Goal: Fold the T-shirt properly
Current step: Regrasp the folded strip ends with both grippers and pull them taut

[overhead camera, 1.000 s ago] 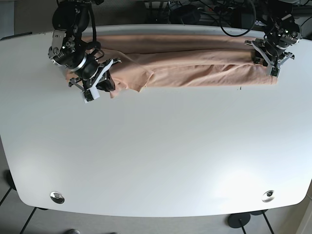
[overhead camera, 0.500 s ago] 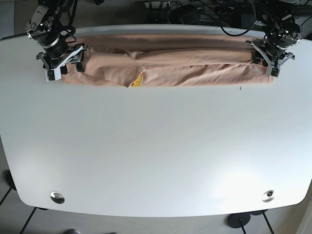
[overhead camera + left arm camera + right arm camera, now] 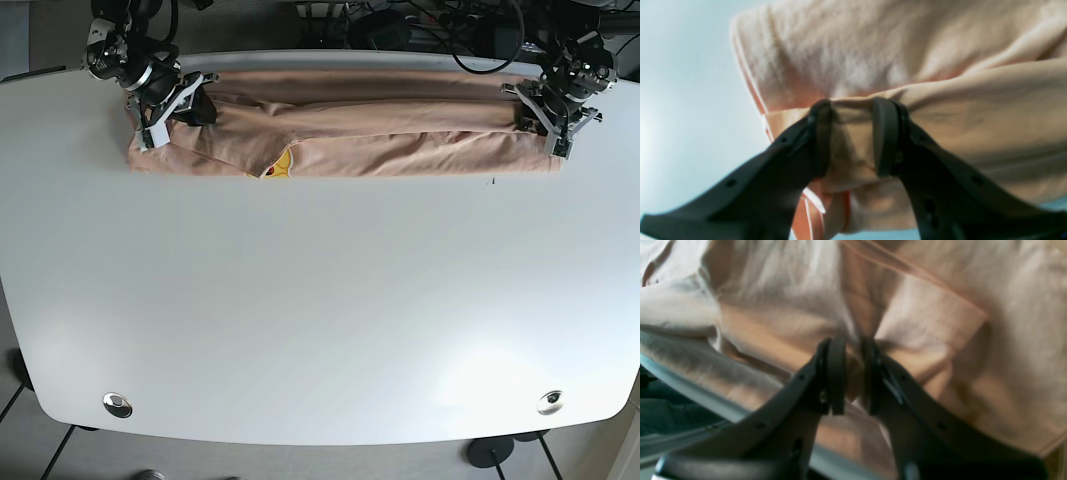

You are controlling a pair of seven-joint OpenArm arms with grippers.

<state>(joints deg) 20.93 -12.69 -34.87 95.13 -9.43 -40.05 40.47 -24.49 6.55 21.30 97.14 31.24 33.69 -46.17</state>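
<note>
The peach T-shirt [image 3: 380,135] lies folded in a long band along the table's far edge. A bit of yellow print [image 3: 281,165] shows at its front edge. My right gripper [image 3: 178,110] is at the band's left end, shut on a pinch of cloth [image 3: 853,373] near a sleeve. My left gripper [image 3: 545,122] is at the right end; its fingers [image 3: 821,136] hold a fold of the shirt [image 3: 853,133] between them.
The white table [image 3: 320,300] stretches bare toward the front, with two metal grommets [image 3: 117,404] near the front corners. Cables and dark gear [image 3: 420,25] lie behind the table's far edge.
My right gripper pulled the shirt's left end back toward the far left corner, then shifted a little right onto the cloth. The left end now lies flatter. The left gripper has stayed put.
</note>
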